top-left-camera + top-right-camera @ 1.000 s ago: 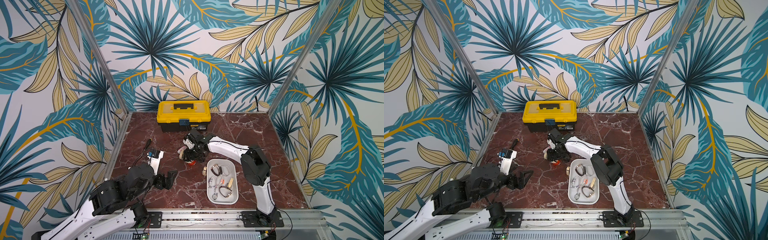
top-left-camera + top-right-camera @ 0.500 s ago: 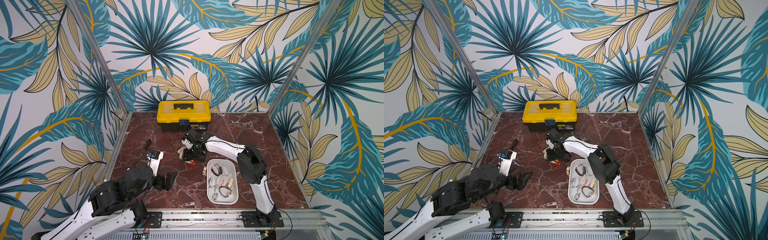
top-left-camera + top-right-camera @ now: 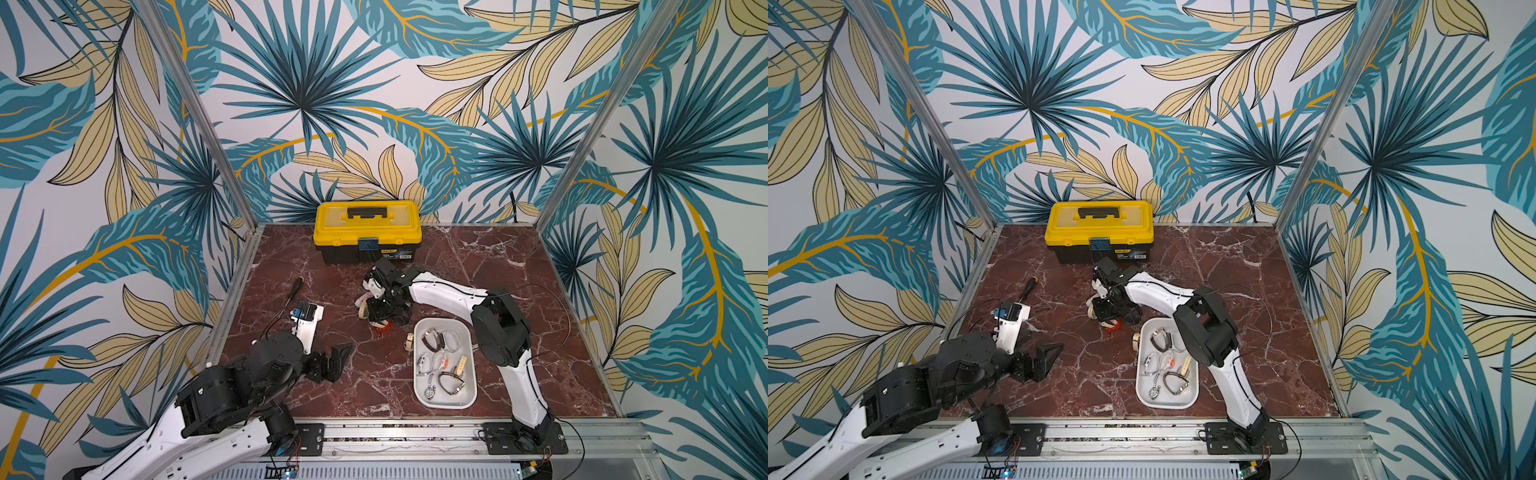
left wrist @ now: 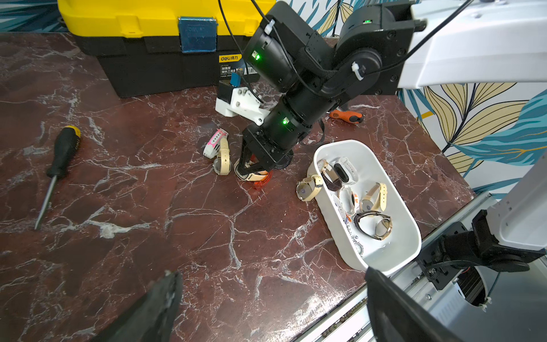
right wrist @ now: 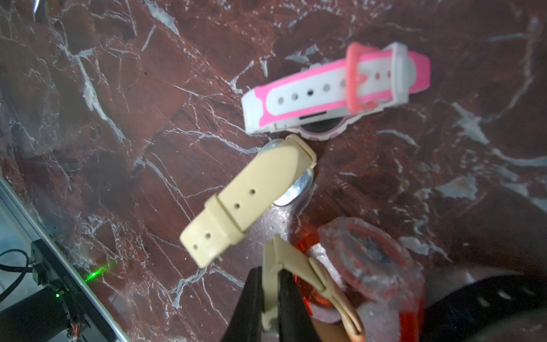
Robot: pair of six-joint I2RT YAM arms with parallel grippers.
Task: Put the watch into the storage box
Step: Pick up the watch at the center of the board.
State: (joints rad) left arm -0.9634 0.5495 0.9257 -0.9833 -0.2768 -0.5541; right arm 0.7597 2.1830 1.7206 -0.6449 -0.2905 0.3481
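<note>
Now, R gripper [image 5: 270, 277] is pinched shut on the tan strap of a watch [image 5: 299, 263], down at the surface [image 4: 148, 237] in a cluster w/ a red watch [image 5: 364, 254], near but outside the storage box [image 4: 396, 248]. L gripper [image 4: 270, 274] is wide open, empty, well apart above bare surface.

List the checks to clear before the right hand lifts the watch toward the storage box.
1. Grip: right hand pinches the beige-strap watch by its strap: ok.
2. Nothing else caught: cannot tell; the red watch sits right beside that strap.
3. Neighbouring beige watch outside the jaws: ok.
4. Room in the storage box: ok, the end by the rail is partly bare.
5. Route: left hand off it: ok, open, well apart from the box.
</note>
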